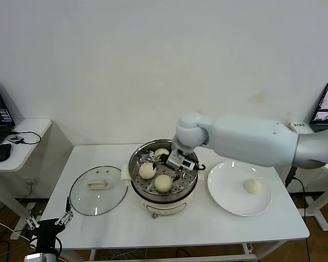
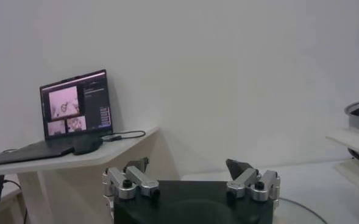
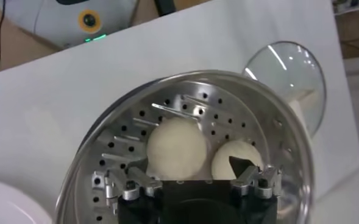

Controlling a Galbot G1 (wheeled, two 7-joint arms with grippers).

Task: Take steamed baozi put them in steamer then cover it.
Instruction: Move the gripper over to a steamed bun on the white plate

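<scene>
Steam pot (image 1: 163, 192) of shiny steel stood at the middle of the white bench (image 1: 180, 229), on its cream base, with the right tool (image 1: 175, 164) reaching down into it from the robot's right side. That tool's fingers (image 3: 243, 169) stood spread apart and released, closed on nothing, with one bun (image 3: 176, 149) lying on the perforated tray just beyond them and a second bun (image 3: 235, 157) beside it. From the head view three buns sat on the tray: one at the back (image 1: 162, 153), one toward the left (image 1: 147, 171) and one at the front (image 1: 163, 183). The fourth bun (image 1: 253, 186) lay on a flat white plate (image 1: 229, 202) to the right of the pot, near it but apart. The glass lid (image 1: 98, 190) lay flat on the bench to the left of the pot, its cream bar handle facing up, so the pot was still uncovered. The left tool (image 1: 49, 221) hung low off the front left corner of the bench, well apart from everything, its fingers (image 2: 130, 176) spread wide and empty. A laptop (image 2: 75, 112) stood open on a side desk (image 1: 22, 136) further to the left.
</scene>
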